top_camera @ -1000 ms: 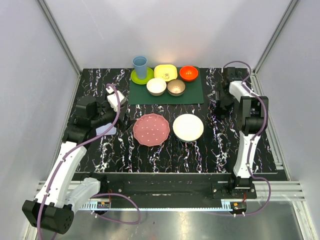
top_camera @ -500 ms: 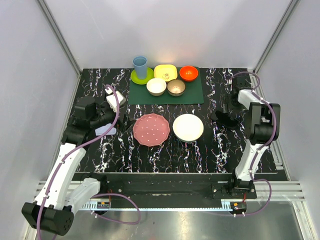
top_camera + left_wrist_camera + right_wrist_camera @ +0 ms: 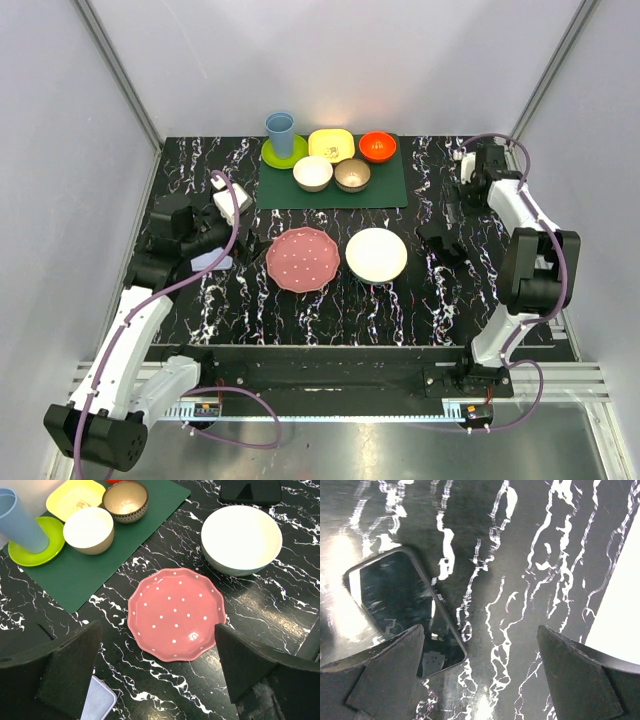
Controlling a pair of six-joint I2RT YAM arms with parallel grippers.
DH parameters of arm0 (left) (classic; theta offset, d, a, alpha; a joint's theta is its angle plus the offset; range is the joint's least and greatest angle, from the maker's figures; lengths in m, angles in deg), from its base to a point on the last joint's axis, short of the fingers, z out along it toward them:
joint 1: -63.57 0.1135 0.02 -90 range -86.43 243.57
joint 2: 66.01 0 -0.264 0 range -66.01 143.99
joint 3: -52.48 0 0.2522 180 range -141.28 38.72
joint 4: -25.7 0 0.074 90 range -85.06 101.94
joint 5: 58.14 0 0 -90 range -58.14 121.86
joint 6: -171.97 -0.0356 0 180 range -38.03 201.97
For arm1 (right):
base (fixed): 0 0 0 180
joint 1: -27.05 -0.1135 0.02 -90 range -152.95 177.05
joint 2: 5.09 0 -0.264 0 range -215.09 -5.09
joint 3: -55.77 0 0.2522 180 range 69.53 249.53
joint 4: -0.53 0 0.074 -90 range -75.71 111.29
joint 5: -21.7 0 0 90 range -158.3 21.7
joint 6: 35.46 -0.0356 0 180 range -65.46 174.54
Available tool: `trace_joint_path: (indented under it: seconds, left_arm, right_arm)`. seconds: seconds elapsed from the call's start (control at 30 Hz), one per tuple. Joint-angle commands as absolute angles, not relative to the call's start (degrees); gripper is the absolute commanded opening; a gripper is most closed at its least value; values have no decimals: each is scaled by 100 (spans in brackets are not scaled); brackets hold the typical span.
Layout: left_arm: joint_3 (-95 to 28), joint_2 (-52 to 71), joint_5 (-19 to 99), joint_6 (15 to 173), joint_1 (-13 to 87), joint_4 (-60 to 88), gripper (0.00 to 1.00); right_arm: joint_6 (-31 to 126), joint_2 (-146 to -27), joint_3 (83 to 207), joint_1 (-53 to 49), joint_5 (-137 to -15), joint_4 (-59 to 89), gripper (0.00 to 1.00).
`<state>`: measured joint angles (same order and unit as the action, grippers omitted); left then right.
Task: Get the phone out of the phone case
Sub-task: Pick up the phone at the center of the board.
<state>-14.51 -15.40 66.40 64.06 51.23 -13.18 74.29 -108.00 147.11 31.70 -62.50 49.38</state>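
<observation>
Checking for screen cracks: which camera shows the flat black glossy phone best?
Right wrist: the flat black phone lies close, glossy screen and rounded edge clear. Left wrist shows it small at its top edge; top external, only a dark shape.

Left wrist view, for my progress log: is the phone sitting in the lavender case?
No, the phone lies bare on the table past the white bowl, far from the case.

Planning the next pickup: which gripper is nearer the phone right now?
Right. The right gripper hangs open close over the phone, slightly to one side; the left gripper is across the table, beyond the pink plate, by the phone case.
</observation>
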Motion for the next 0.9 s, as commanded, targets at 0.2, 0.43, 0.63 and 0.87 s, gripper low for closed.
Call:
trace_joint_path:
  seconds: [0.2, 0.43, 0.63, 0.87]
  left_arm:
    - [-1410, -1583, 6816, 6483, 5109, -1038, 99]
    - [-1384, -1609, 6798, 6474, 5118, -1038, 99]
    - [-1375, -1600, 6816, 6456, 5118, -1038, 99]
    - [-1340, -1600, 6798, 6474, 5126, -986, 99]
  right_arm:
    - [9224, -10651, 15021, 3189, -8676, 6060, 100]
    - [9418, -11055, 15197, 3189, -8720, 6175, 100]
    - [9505, -11231, 14986, 3180, -8658, 5947, 100]
    - [9770, -11398, 14784, 3171, -8456, 5718, 100]
